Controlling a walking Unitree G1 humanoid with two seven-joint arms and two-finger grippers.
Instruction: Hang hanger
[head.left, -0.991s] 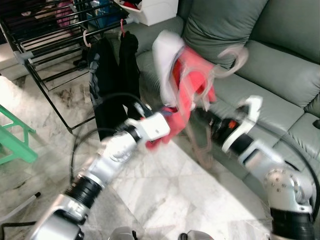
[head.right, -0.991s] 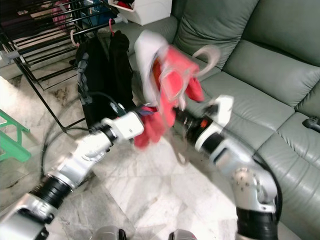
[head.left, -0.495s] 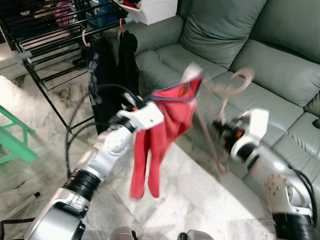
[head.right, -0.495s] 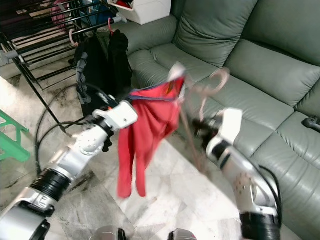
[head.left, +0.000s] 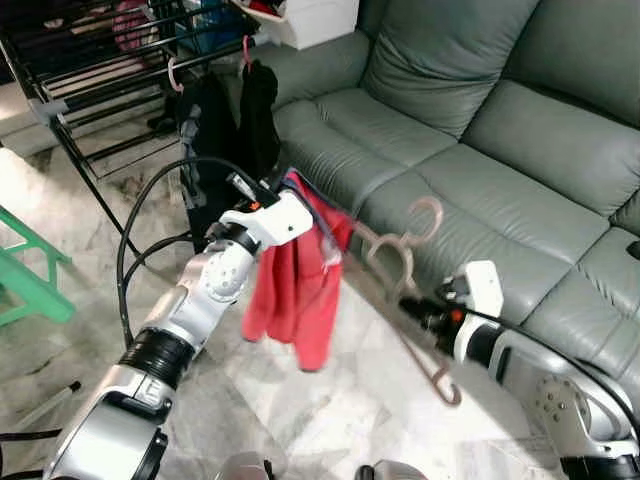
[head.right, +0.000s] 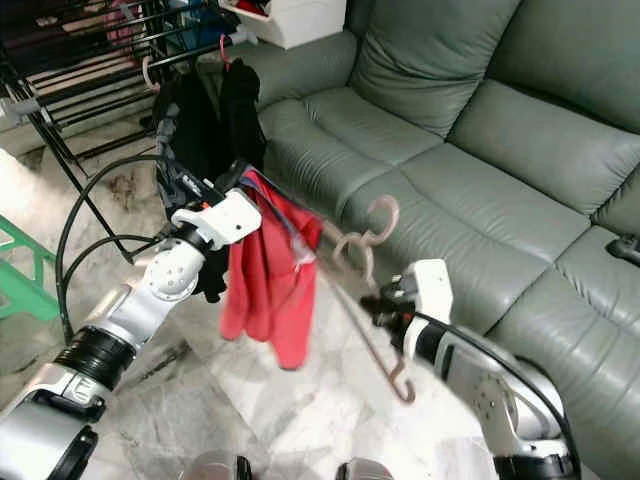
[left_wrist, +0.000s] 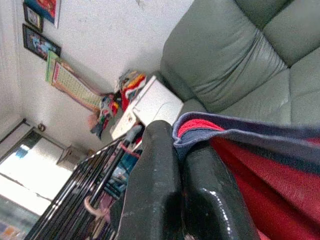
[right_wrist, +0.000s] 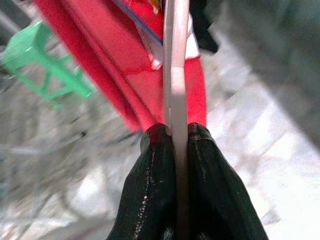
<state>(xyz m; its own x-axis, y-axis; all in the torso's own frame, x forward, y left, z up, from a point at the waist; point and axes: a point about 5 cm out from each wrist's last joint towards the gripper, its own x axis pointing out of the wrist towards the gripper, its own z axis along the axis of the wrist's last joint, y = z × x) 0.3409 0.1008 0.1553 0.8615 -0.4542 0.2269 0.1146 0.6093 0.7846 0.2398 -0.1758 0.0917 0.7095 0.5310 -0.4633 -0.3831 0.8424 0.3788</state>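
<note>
Above the veined marble floor (head.left: 330, 400), in front of the grey leather sofa (head.left: 520, 150), the right gripper (right_wrist: 173, 134) pinches the thin pale hanger (head.left: 400, 262) between its glossy black fingers, while the left gripper (left_wrist: 185, 150) nips the navy-trimmed hem of a limp red garment (head.left: 295, 290), apparently draped on one hanger arm; the black wire drying rack (head.left: 90, 70) stands behind

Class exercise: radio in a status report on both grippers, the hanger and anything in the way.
Left gripper shut on red garment. Right gripper shut on pink hanger, held above the floor before the sofa. Drying rack beyond, black clothes already hung there.
</note>
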